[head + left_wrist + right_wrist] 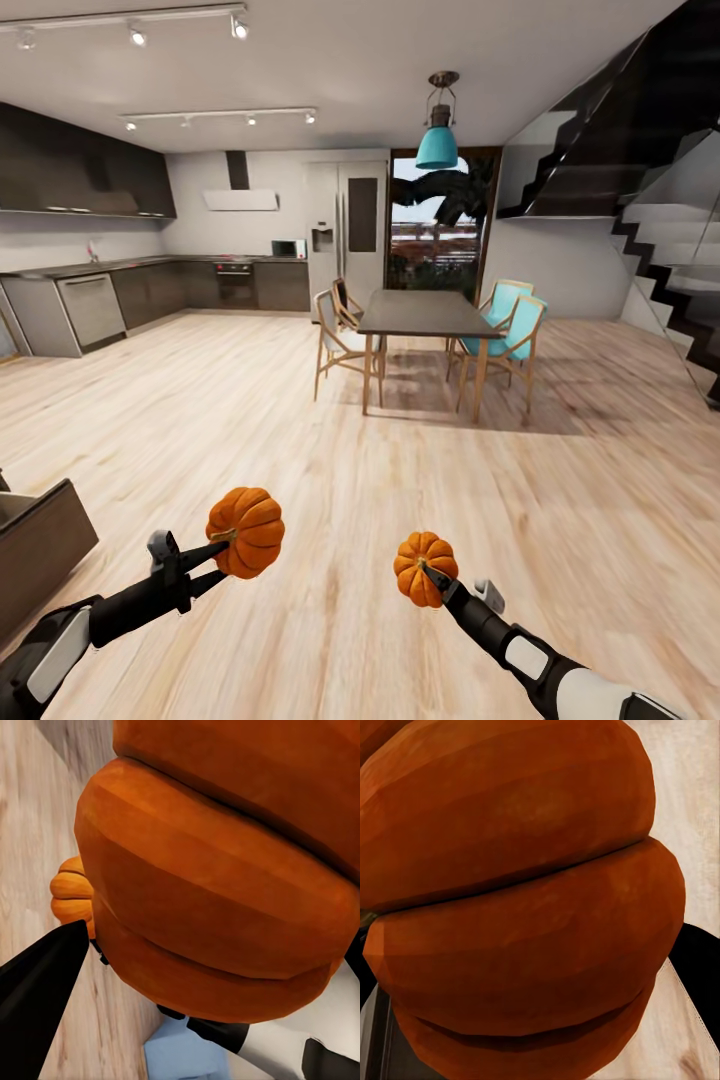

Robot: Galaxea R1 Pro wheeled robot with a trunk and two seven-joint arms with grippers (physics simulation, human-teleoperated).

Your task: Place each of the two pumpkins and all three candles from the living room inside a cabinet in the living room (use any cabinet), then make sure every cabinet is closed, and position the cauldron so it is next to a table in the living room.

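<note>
**Two pumpkins held, one per claw, above the wood floor**

Two claws are visible in the head view, each clamped on one pumpkin. The left claw (222,553) grips the larger-looking pumpkin (247,531) with its dark fingers closed against the ribbed orange skin; the stem faces the claw. The right claw (432,578) grips the second pumpkin (424,567) in the same way, one finger lying across its front.

Both pumpkins are off the floor (400,470), near each other but apart, in front of the robot.

Left wrist view: the held pumpkin (225,885) is seen at close range, with one black finger (37,990) at its edge. The other pumpkin (73,896) shows beyond it.

Right wrist view: the ribbed orange surface (525,907) sits directly before the camera.

Surroundings: a dark brown cabinet corner (40,550) stands at the left edge. Farther ahead stands a dining table (425,315) with chairs (510,335), under a teal pendant lamp (437,140). Kitchen units (150,285) line the far left wall; a staircase (670,270) rises at the right.
</note>
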